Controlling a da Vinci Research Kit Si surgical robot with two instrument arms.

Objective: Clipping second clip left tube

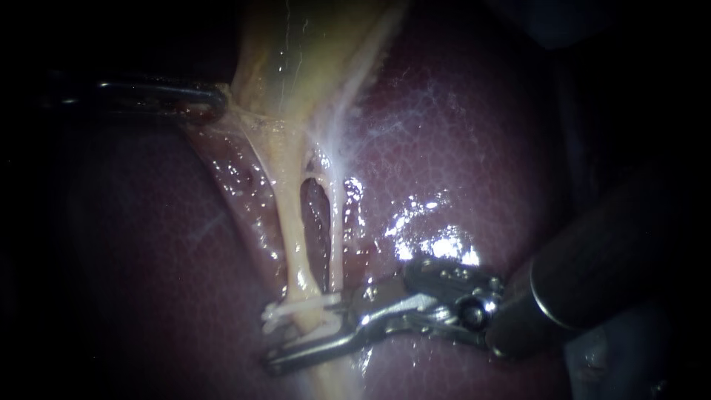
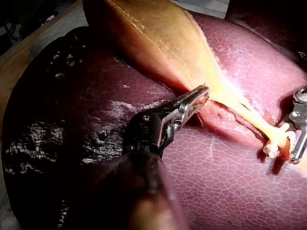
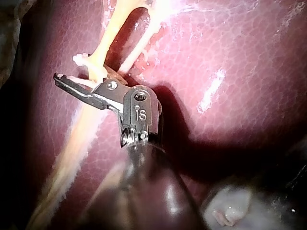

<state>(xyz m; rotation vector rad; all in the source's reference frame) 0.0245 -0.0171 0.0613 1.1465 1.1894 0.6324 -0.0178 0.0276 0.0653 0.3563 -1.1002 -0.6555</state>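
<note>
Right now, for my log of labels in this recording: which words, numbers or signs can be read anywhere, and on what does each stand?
On the right instrument: one small stamped mark on its joint housing, seen in the right wrist view; I do not read it off.
On the left instrument: none visible.
On the liver, gallbladder, left tube and clip: none.

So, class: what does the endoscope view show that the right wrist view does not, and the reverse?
Endoscope only: the left instrument, jaws shut on the gallbladder at its edge. Right wrist only: a pale lump past the edge of the liver; I cannot tell what it is. Both: the right instrument, its open jaws astride the left tube next to a white clip, the right tube alongside, and the liver beneath.
</note>
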